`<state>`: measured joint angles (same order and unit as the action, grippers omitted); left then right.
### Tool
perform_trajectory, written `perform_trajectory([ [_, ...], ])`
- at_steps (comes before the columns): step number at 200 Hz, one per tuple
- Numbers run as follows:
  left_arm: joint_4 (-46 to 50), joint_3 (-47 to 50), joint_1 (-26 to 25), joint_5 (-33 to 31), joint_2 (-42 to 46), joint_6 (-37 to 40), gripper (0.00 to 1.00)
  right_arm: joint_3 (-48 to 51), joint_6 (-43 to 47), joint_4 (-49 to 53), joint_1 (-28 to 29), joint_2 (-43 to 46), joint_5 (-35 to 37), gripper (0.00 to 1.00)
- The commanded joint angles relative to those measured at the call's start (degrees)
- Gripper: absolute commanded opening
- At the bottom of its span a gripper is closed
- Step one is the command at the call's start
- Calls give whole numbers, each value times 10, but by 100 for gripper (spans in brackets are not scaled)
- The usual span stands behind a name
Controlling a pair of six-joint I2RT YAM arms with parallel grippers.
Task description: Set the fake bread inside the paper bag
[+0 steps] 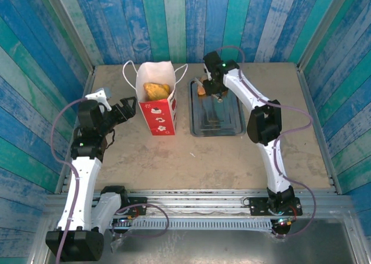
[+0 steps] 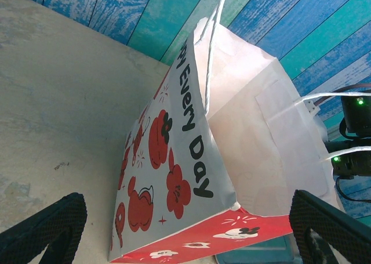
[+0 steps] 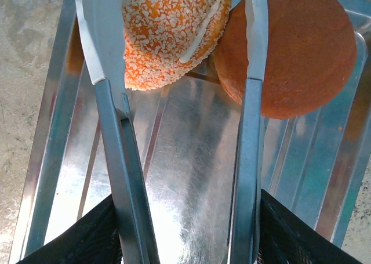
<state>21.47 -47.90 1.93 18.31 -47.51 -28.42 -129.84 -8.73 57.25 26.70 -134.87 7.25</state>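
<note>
The paper bag [image 1: 156,110] stands upright left of centre, white above and red below, with golden fake bread [image 1: 156,90] inside its open top. My left gripper [image 1: 128,109] is open just left of the bag; in the left wrist view the bag [image 2: 191,159] sits between my spread fingers [image 2: 46,229]. My right gripper [image 1: 210,90] hovers over the tray's far end, shut on metal tongs [image 3: 110,130]. The tong blades straddle a sesame-speckled orange bun [image 3: 168,32]. A smooth round brown bun [image 3: 301,49] lies against the right blade.
The flat grey metal tray [image 1: 223,122] lies right of the bag, its near part bare and shiny [image 3: 185,159]. Blue plank walls close in the table at the back and sides. Bare tabletop lies in front of bag and tray.
</note>
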Motion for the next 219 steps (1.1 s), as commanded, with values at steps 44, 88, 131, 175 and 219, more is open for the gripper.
perform_trajectory([
  [44, -3, -4, 3, 3, 0, 12, 94, -40, 12, 17, 15, -18, -4, 56],
  [88, 0, -4, 2, 2, 2, 13, 94, -43, 15, 28, 16, -24, 5, 55],
  [131, 3, -6, 3, 0, 5, 14, 94, -54, 20, 45, 21, -33, 15, 54],
  [175, 6, -4, 3, -2, 11, 11, 94, -71, 25, 62, 24, -42, 23, 54],
  [219, 12, -8, 2, -8, 10, 14, 94, -81, 25, 76, 27, -34, 30, 43],
])
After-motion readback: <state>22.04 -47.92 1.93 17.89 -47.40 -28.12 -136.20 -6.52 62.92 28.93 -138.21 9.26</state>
